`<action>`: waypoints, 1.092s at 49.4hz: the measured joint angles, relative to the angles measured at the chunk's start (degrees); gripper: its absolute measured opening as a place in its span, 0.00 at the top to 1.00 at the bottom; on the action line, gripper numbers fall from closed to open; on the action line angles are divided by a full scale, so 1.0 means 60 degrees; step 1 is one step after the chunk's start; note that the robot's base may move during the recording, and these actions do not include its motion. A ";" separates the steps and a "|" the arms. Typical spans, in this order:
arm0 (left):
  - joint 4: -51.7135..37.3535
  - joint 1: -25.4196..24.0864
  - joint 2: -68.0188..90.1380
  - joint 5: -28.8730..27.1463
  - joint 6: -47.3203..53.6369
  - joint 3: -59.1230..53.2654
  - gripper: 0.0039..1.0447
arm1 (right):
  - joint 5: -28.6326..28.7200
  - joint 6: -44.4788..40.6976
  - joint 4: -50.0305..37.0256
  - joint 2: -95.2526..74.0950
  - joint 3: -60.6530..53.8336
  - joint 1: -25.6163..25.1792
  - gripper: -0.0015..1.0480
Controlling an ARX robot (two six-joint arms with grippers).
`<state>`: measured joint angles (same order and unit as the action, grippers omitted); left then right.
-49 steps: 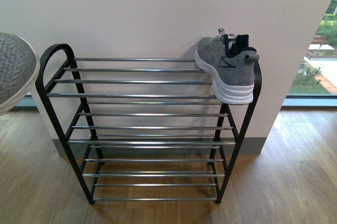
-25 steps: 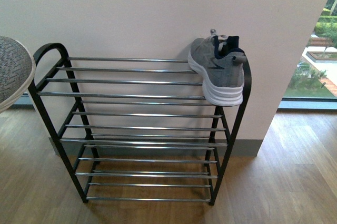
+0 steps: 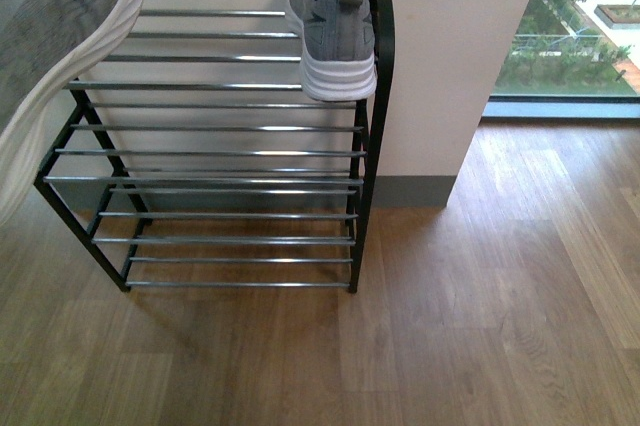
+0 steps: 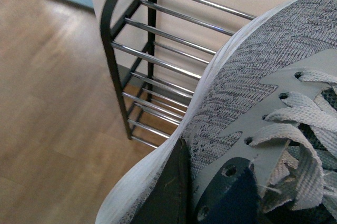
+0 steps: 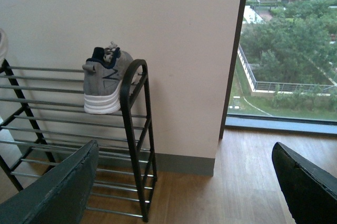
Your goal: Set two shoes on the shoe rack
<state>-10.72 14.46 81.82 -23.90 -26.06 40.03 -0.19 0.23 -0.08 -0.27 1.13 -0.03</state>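
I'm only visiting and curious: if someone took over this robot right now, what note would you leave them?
Left gripper: shut on the second grey knit white-soled sneaker, held in the air, not on the rack.
Right gripper: open, empty.
Done: first grey knit white-soled sneaker sits on the top tier, right end, of the black metal-framed shoe rack with silver bars.
Left: set the held sneaker on the rack, then release.
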 joint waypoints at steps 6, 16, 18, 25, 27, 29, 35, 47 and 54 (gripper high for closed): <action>0.1067 0.0055 0.2488 0.0353 -0.1366 0.2616 0.99 | 0.0004 0.0000 0.0000 0.0000 0.0000 0.0000 0.09; 0.3340 0.0335 0.5402 0.0641 -0.2692 0.6291 0.99 | 0.0004 0.0000 0.0000 0.0000 0.0000 0.0000 0.09; 0.3694 0.0401 0.5796 0.0652 -0.2845 0.6852 0.99 | 0.0000 -0.0004 0.0000 0.0000 0.0000 0.0000 0.09; 0.5078 0.0667 0.7340 0.0780 -0.3271 0.9227 0.99 | 0.0000 0.0000 0.0000 0.0000 0.0000 0.0000 0.09; 0.5479 0.0747 0.7759 0.0769 -0.3275 1.0029 0.99 | 0.0004 0.0000 0.0000 0.0000 0.0000 0.0000 0.09; 0.5774 0.0798 0.8029 0.0827 -0.3271 1.0626 0.99 | 0.0000 0.0000 0.0000 0.0000 0.0000 0.0000 0.09; 0.7020 0.1024 0.9092 0.1162 -0.3257 1.2965 0.99 | 0.0004 0.0000 0.0004 0.0000 0.0000 0.0000 0.09; 0.7792 0.1319 0.9959 0.1228 -0.3566 1.4473 0.99 | 0.0004 -0.0004 0.0000 0.0000 0.0000 0.0000 0.09; 0.7614 0.1209 0.9959 0.1242 -0.3552 1.4218 0.99 | 0.0011 -0.0004 0.0004 0.0000 0.0000 0.0000 0.09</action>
<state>34.96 21.71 141.58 -16.45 -47.37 125.34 -0.12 0.21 -0.05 -0.27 1.13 -0.03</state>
